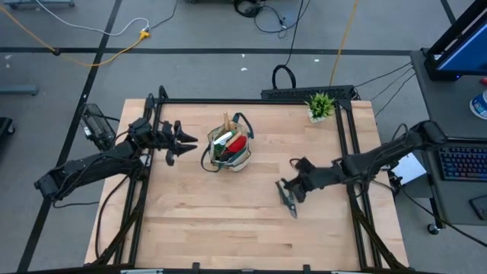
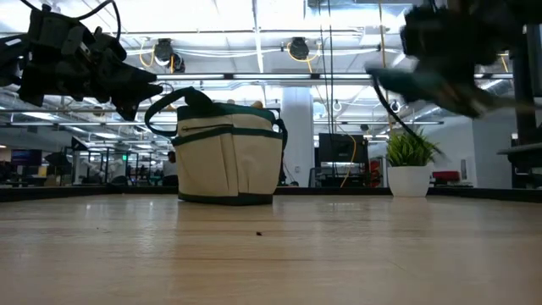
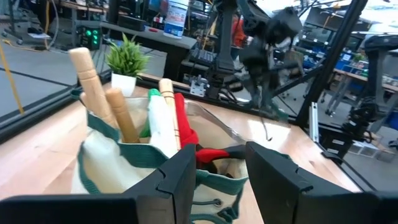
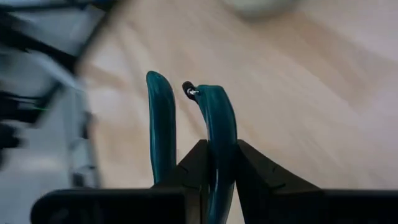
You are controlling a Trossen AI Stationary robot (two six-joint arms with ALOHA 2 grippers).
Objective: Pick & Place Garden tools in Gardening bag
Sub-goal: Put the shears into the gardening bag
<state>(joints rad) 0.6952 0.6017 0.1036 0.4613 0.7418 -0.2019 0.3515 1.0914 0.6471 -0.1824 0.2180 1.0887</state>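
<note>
The beige gardening bag [image 1: 228,150] with green trim stands upright on its base at the table's middle. Wooden tool handles [image 3: 93,81] and a red glove [image 3: 186,130] stick out of its top. My left gripper [image 1: 190,142] hovers level just left of the bag, open and empty, and its fingers [image 3: 180,180] frame the bag's rim without touching it. To the right of the bag, my right gripper [image 1: 293,190] is shut on the dark pruning shears [image 1: 289,199]. These show blurred high above the table [image 2: 432,85] in the low view. My right gripper pinches one of the shears' two curved handles [image 4: 217,124] between its two fingers. The other handle [image 4: 160,124] runs free beside one finger. The fingers come from the table's right side, slanting down. The shears are lifted clear of the table; their blades are hidden only in the right wrist view.
A small potted plant [image 1: 320,106] stands at the far right corner. Black frame rails [image 1: 350,144] run along the table's left, right and far edges. Bare wood [image 1: 228,228] lies between the bag and the near edge.
</note>
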